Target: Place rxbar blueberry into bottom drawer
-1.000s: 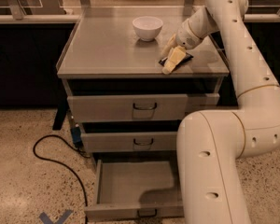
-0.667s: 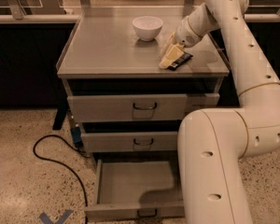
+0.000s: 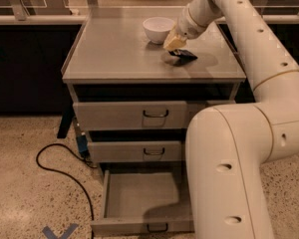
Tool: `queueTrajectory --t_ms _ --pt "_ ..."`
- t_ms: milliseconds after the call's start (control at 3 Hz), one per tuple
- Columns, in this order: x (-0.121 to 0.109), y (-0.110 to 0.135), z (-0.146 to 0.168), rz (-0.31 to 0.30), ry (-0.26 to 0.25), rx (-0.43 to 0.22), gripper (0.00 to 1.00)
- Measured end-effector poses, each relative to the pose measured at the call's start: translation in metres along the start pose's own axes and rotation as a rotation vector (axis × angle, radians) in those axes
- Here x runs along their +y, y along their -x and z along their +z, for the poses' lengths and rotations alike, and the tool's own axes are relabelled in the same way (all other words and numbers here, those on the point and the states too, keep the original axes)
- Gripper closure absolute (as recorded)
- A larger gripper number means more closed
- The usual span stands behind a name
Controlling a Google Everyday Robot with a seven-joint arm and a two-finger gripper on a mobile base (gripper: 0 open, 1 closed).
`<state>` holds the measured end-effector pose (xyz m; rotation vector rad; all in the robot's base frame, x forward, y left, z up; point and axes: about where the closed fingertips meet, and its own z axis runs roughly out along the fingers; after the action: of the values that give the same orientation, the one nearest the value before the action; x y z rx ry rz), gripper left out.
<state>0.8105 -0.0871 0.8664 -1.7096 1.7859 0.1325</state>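
The rxbar blueberry (image 3: 184, 55), a small dark flat bar, hangs from the tips of my gripper (image 3: 175, 45) just above the grey cabinet top (image 3: 114, 49), right of middle. The gripper is shut on the bar and sits right beside the white bowl (image 3: 158, 29), at its right. The bottom drawer (image 3: 139, 195) is pulled open near the floor, with a bare grey floor and a dark wire handle (image 3: 157, 228) on its front. My white arm (image 3: 229, 148) hides the drawer's right part.
The top drawer (image 3: 129, 114) and the middle drawer (image 3: 134, 151) are shut. A black cable (image 3: 55, 166) loops on the speckled floor to the left. A blue mark (image 3: 59, 231) lies on the floor at the front left. Dark counters stand behind.
The gripper has moved up and to the left towards the bowl, and the dark bar has come along with it, off the cabinet top.
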Motion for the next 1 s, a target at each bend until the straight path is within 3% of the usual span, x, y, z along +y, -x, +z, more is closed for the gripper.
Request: queueTrajectory --t_ms 333,667,1000 --pt "-0.026 0.047 -0.041 -0.079 -0.171 0.033 1.00" --pt "-0.035 0.093 -0.097 -0.123 -0.349 0.028 1.00" --pt "-0.001 0.113 -0.172 -0.036 -0.450 -0.040 1.00"
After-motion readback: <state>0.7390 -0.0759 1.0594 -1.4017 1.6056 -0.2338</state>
